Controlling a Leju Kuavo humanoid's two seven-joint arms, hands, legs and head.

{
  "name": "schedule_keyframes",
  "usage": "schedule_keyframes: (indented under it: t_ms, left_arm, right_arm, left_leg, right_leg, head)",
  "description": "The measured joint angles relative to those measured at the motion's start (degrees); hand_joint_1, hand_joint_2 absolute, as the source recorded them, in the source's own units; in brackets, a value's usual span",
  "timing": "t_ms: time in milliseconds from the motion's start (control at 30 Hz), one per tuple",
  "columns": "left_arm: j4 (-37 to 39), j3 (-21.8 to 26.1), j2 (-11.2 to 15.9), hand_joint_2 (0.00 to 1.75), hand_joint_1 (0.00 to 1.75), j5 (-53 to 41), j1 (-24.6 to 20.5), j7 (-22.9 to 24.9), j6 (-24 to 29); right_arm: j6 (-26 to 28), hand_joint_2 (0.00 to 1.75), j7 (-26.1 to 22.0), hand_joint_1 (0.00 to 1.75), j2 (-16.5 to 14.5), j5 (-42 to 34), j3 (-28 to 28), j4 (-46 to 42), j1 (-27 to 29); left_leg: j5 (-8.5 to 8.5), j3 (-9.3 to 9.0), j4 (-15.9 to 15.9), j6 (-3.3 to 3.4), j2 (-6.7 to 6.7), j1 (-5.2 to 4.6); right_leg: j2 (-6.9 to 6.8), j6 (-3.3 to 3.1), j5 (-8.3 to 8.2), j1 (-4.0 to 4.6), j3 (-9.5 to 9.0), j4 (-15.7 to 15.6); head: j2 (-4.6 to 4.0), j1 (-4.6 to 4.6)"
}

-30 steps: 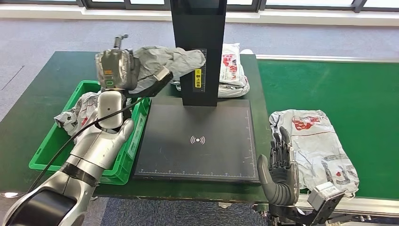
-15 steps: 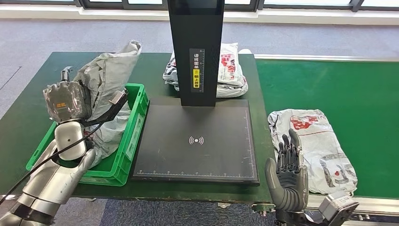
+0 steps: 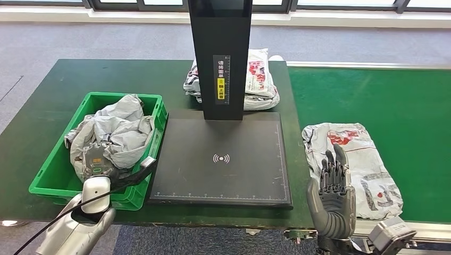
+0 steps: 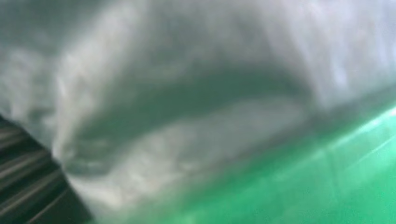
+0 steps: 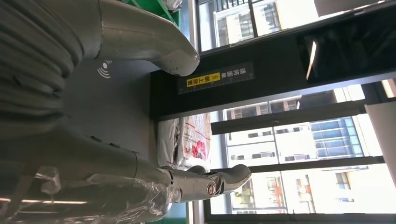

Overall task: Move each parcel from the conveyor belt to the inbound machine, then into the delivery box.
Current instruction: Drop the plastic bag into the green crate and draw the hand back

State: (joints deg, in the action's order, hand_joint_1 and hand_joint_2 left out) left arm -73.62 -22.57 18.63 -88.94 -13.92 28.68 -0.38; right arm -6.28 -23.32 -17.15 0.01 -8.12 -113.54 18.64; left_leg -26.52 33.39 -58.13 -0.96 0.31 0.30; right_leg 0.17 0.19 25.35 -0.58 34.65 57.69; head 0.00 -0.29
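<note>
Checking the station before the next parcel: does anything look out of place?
One thing: the grey parcels in the green crate are crumpled and heaped above its rim. The parcel on the belt lies flat, and the scanner plate is bare.

left hand (image 3: 97,162) fingers buried in grey parcel (image 3: 119,133), grip unclear, wrist view blurred

I could read little. The black post (image 3: 220,53) of the inbound machine carried a strip label (image 3: 222,78) of white Chinese characters above a yellow patch, too small for me to make out. The black scanning plate (image 3: 223,159) bore a white wireless-wave sign (image 3: 222,158) at its centre. Red and black print on the parcel (image 3: 353,164) near the bench's right edge was illegible.
</note>
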Motion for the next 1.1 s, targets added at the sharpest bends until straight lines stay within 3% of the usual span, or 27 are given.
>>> schedule_keyframes:
  t_ms: [167, 433, 700, 733, 833, 867, 1100]
  left_arm:
    - [4.51, 1.63, -1.96, 1.75, 1.75, -0.03, -1.7, -2.08, -1.32]
    - [17.63, 6.59, -3.86, 1.75, 1.75, -0.07, -8.94, -5.74, -2.28]
    - [21.93, 7.95, -4.3, 1.75, 1.75, -0.08, -10.97, -5.79, -2.37]
    - [22.2, 8.15, -4.31, 1.75, 1.4, -0.09, -11.11, -5.79, -2.57]
    - [23.24, 9.25, -4.32, 0.44, 0.09, -0.09, -11.66, -5.72, -2.76]
    - [23.64, 9.78, -4.32, 0.0, 0.0, -0.09, -11.87, -5.51, -2.08]
    - [20.58, 13.28, -4.76, 0.0, 0.0, -0.08, -10.18, -0.8, 6.0]
  right_arm:
    - [-0.18, 1.75, 0.15, 0.0, -0.22, 0.14, -0.39, -0.17, 0.0]
    - [-0.04, 1.75, 0.61, 0.0, -0.46, 0.49, -0.75, -0.36, 0.09]
    - [-0.04, 1.75, 0.59, 0.0, -0.6, 0.5, -1.19, -0.48, 0.19]
    - [-0.02, 1.75, 0.59, 0.0, -0.61, 0.51, -1.2, -0.51, 0.19]
    - [0.1, 1.75, 0.61, 0.0, -0.68, 0.59, -1.32, -0.68, 0.25]
    - [0.2, 1.75, 0.63, 0.0, -0.72, 0.6, -1.37, -0.75, 0.29]
    - [2.03, 1.75, 1.16, 0.0, -0.98, 0.05, -1.41, -2.61, 1.38]
  left_leg:
    - [0.0, -0.14, 0.01, -0.01, -0.03, 0.0]
    - [-0.76, -0.62, 0.18, -0.32, 0.32, 0.08]
    - [-0.46, -1.26, 0.67, -0.37, 0.35, 0.09]
    - [-0.44, -1.31, 0.72, -0.4, 0.35, 0.09]
    - [-0.4, -1.44, 0.87, -0.59, 0.35, 0.1]
    - [-0.39, -1.48, 0.91, -0.65, 0.36, 0.11]
    - [0.15, -1.5, 0.93, -1.28, 0.38, 0.27]
  right_leg:
    - [-0.04, 0.0, 0.01, 0.01, -0.16, 0.0]
    - [0.2, -0.41, 0.45, 0.04, -0.96, 0.01]
    - [0.21, -0.77, 0.27, 0.05, -1.31, 0.02]
    - [0.21, -0.81, 0.28, 0.04, -1.33, 0.02]
    - [0.22, -0.95, 0.29, 0.05, -1.37, 0.02]
    - [0.23, -0.99, 0.28, 0.06, -1.37, 0.02]
    - [0.28, -1.22, 0.1, 0.23, -0.88, 0.04]
  head:
    - [0.0, -0.01]
    - [0.0, 0.0]
    - [0.0, 0.0]
    - [0.0, -0.01]
    - [0.0, 0.0]
    - [0.0, 0.0]
    - [0.0, -0.01]
